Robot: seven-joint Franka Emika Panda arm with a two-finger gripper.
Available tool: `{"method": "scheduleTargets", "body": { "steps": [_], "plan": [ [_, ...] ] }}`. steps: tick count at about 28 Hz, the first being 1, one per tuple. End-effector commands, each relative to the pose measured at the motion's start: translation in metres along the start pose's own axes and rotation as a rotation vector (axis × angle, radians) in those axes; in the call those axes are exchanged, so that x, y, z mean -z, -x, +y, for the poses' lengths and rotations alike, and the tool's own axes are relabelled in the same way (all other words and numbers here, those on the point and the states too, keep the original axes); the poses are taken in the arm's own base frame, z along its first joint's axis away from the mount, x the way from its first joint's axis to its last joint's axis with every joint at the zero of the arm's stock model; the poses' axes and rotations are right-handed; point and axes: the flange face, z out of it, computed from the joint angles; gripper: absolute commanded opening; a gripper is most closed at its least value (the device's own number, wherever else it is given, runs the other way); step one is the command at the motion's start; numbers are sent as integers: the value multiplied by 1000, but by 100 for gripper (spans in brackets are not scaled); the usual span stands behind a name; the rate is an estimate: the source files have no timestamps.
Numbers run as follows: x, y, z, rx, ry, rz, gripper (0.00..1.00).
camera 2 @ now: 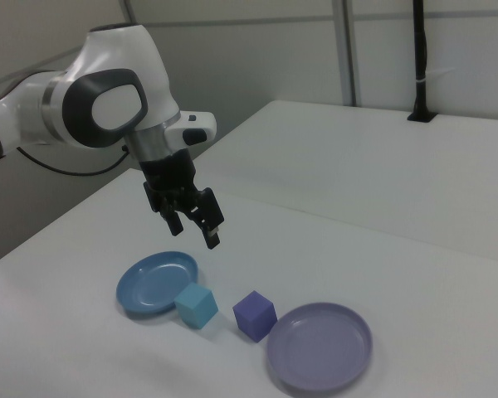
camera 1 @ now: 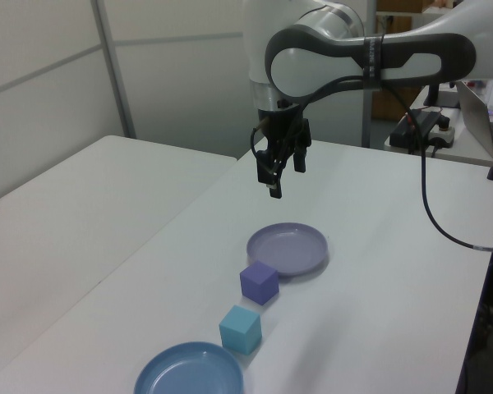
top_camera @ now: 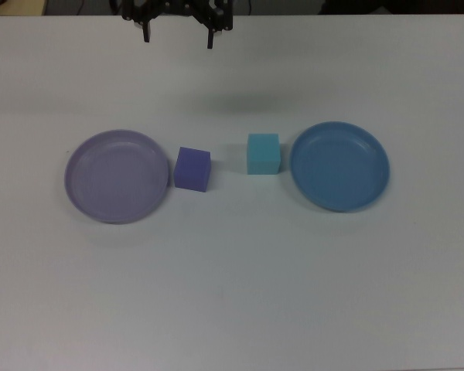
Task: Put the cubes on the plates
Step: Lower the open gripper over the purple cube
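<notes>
Top view: cubes [top_camera: 192,169] between plates [top_camera: 117,176].

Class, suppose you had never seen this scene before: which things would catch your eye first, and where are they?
A row across the white table: a pale lavender plastic plate, a purple foam cube, a turquoise foam cube and a blue plastic plate. Both cubes sit on the table between the plates. The white arm's black gripper hangs above, jaws open and empty.
</notes>
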Motion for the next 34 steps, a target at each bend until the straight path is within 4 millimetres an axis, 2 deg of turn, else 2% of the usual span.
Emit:
{"method": "scheduleTargets", "body": {
  "steps": [1,6,11,12,16,17,21,22,26,27,34],
  "plan": [
    [3,6,-1,39,-41,-38,100],
    [-4,1,-8,48,-60,-44,100],
    [-32,-19,-18,54,-72,-38,100],
    [-45,-30,-21,50,-74,-23,100],
    [-71,-52,-26,22,-77,17,100],
    [-85,-60,-28,3,-77,24,100],
    [-115,-78,-31,-5,-76,52,100],
    [-131,-83,-32,-7,-75,52,100],
    [-159,-88,-35,-4,-69,36,100],
    [-171,-88,-35,-1,-63,29,100],
    [-201,-83,-34,6,-43,2,100]
  ]
}}
